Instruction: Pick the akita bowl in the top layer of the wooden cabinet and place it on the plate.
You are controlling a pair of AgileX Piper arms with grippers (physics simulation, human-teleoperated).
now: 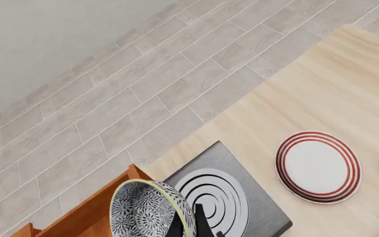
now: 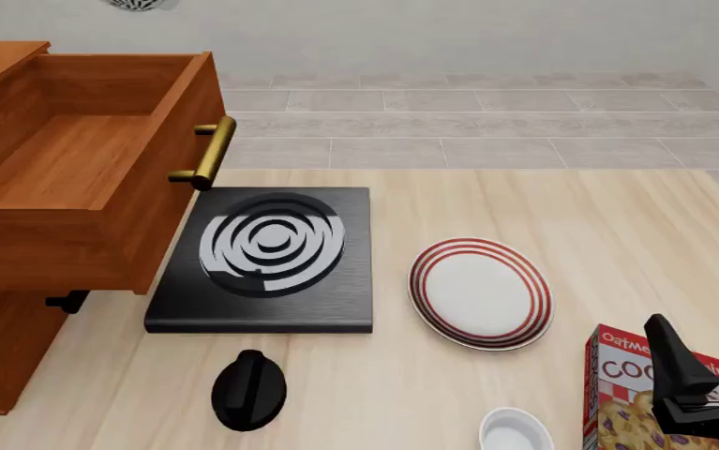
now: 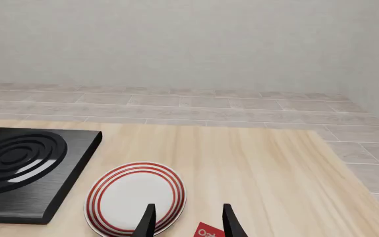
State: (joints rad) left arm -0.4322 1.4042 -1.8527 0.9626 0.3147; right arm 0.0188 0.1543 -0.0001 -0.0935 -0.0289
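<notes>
L jaws point(image 1: 190, 224) closed on the rim of the akita bowl point(image 1: 151, 210), seen mostly in L wrist view: dark fingers point(image 1: 201, 222) pinch the bowl's edge, bowl tipped so its patterned blue-black/white side faces the cam, yellowish rim line showing. Bowl held in the air above the wooden cabinet point(image 2: 9, 309) edge and the stove point(image 2: 265, 258); only a bit of it visible at the top edge of front view, and L arm not in that view.

Top layer point(image 2: 78, 178) of the cabinet pulled out over the desk's L edge, its inside bare wood, brass handle point(image 2: 209, 152) pointing toward the stove. Stove sits just beside the cabinet, near the desk's middle-left, touching nothing else.

Plate point(image 2: 481, 292) flat on the desk point(image 2: 609, 225), right of the stove, small gap between them, nothing on it.

R jaws point(image 3: 184, 219) parted a moderate amt, holding nothing, hovering near the desk's near-R corner over a red cookie box point(image 2: 640, 394); plate lies just ahead of the fingertips in R wrist view. Small plain white bowl point(image 2: 516, 431) at the near edge, beside the box. Black round knobbed object point(image 2: 250, 389) near the near edge, in front of the stove; can't tell what it is.
</notes>
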